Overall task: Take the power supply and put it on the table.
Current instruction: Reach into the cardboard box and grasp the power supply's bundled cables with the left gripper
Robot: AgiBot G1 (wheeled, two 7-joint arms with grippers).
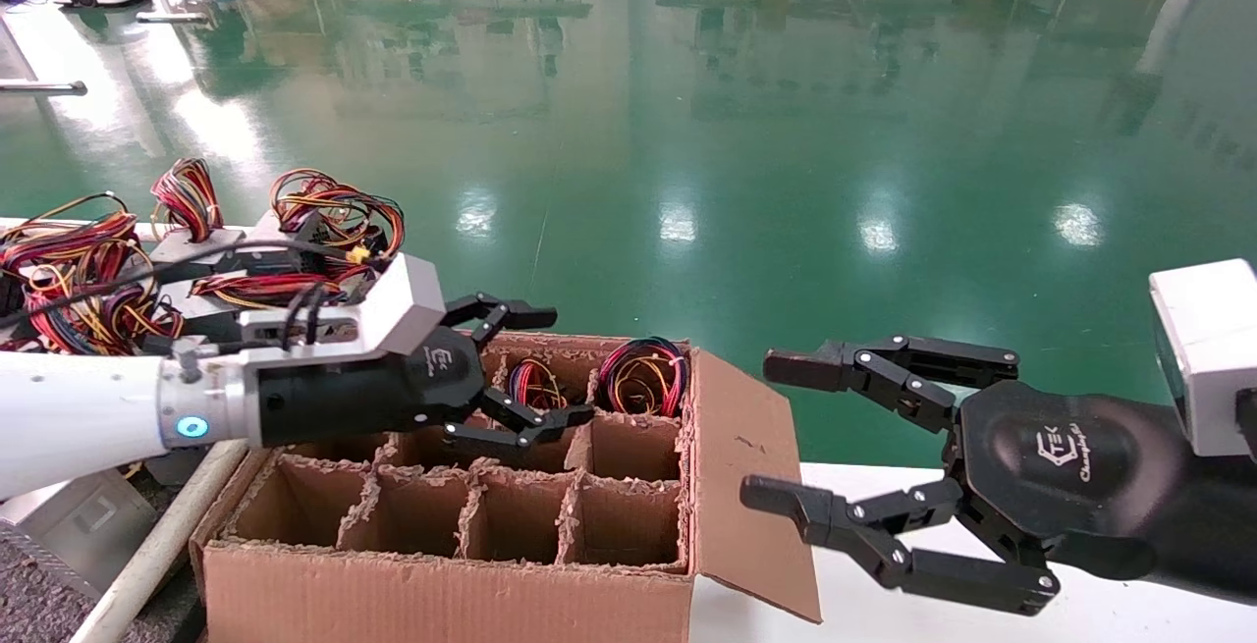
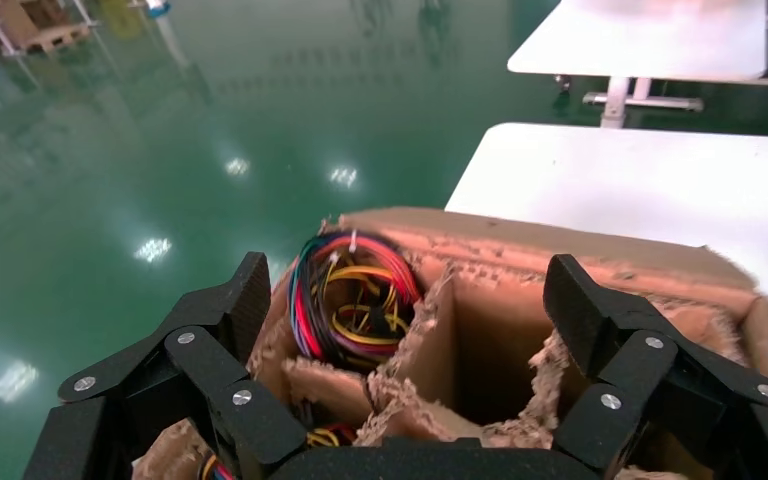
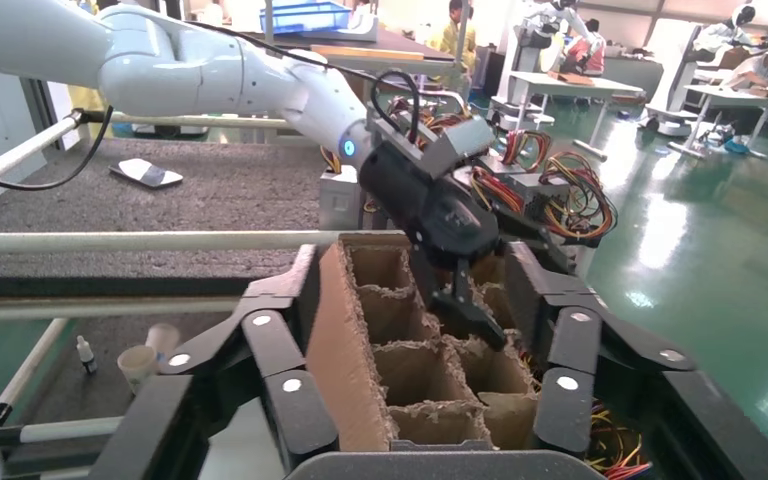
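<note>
Only the looped red, yellow and black wires of a power supply (image 1: 643,376) (image 2: 350,300) show; they stick out of a far-row cell of the divided cardboard box (image 1: 442,584), and its metal body is hidden in the cell. A second wire bundle (image 1: 533,383) fills the neighbouring cell. My left gripper (image 1: 562,365) (image 2: 410,290) hovers open over these far cells, holding nothing, its fingers (image 2: 245,295) spread around the bundle and the empty cell beside it. My right gripper (image 1: 768,430) (image 3: 412,265) hangs open beside the box's raised flap (image 1: 746,486), over the white table (image 1: 1159,618).
Several more wired units (image 1: 324,231) lie piled on the surface left of the box. A silver box (image 1: 79,520) sits low at the left behind a white rail (image 1: 162,545). The near-row cells (image 1: 511,525) show only cardboard. Green floor lies beyond the box.
</note>
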